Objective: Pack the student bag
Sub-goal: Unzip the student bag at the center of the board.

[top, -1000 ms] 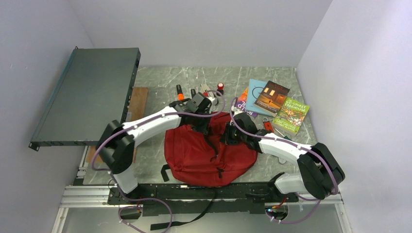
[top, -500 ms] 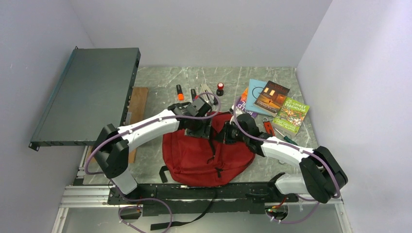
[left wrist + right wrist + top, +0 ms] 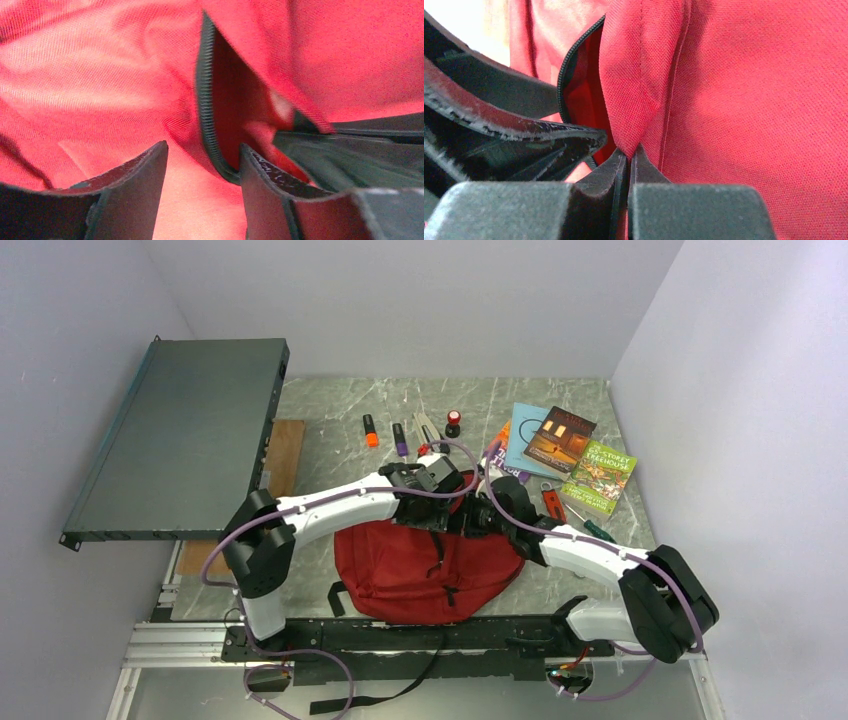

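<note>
Our right claw (image 3: pixel 628 156) pinching, our left claw (image 3: pixel 202 157) wide
We have a fold of red fabric nipped beside the zip (image 3: pixel 560 85) on the right; our left grips nothing, jaws apart over the opening. The student bag (image 3: pixel 420 560) lies on the table (image 3: pixel 330 410) just before the arms (soft, light, floppy), so we judge the stiffer zip edge the surest hold.

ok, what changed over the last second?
The left pincer turned a little at the top of the student bag and opened; it now sits open at the zipper. The right pincer stayed shut on a fold of bag fabric. Books and markers unmoved.
</note>
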